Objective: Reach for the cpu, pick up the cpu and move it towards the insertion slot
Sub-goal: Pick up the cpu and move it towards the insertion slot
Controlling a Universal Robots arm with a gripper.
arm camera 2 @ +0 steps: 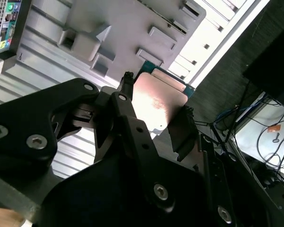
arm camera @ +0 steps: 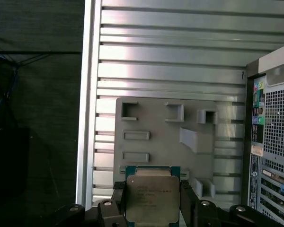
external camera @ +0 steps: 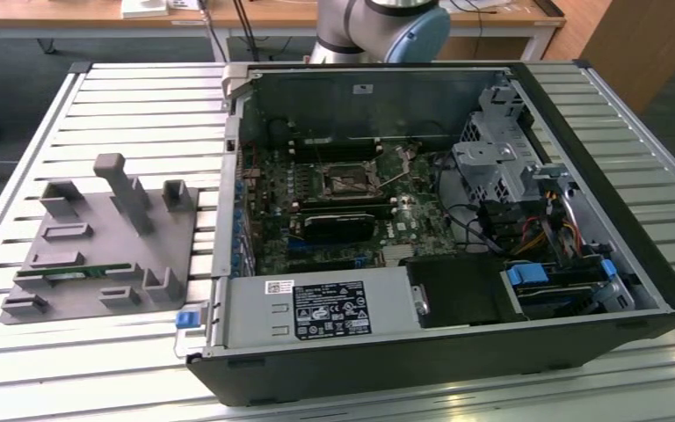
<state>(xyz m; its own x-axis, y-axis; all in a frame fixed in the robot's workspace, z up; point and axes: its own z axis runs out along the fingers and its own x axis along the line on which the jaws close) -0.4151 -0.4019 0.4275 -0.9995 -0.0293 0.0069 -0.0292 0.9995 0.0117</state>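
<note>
My claw (arm camera: 153, 204) pinches the cpu (arm camera: 152, 196) by opposite edges, above the grey fixture plate (arm camera: 151, 123). Exterior view adds the insertion slot (external camera: 347, 182), well apart from that plate, inside the computer case (external camera: 431, 360).

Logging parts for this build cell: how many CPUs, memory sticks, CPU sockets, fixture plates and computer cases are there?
Silvery square cpu, gripped by the black gripper: 1
Long thin green memory stick: 1
Metal-framed square insertion slot: 1
Grey plastic fixture plate: 1
Open black computer case: 1
Total: 5
</note>
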